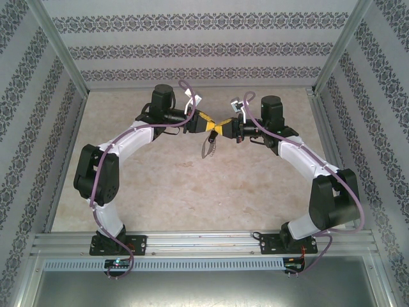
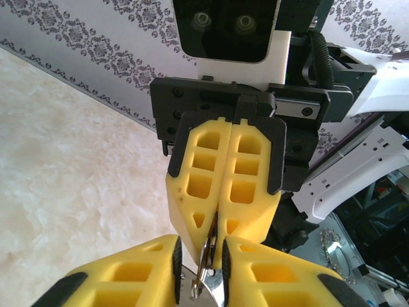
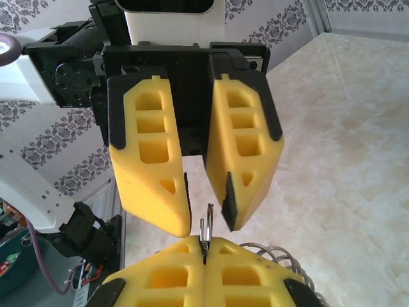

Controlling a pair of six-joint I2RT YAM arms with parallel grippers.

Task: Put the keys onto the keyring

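Keyring dangles above the bench where both pincers meet, right pincer clamped on its thin loop, left pincer parted narrowly around it, grip unclear, and threading the key looks not yet done.

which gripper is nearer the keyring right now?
Right. The right gripper is shut on the keyring, pinching its loop. The left gripper faces it tip to tip, fingers apart on either side of the loop.
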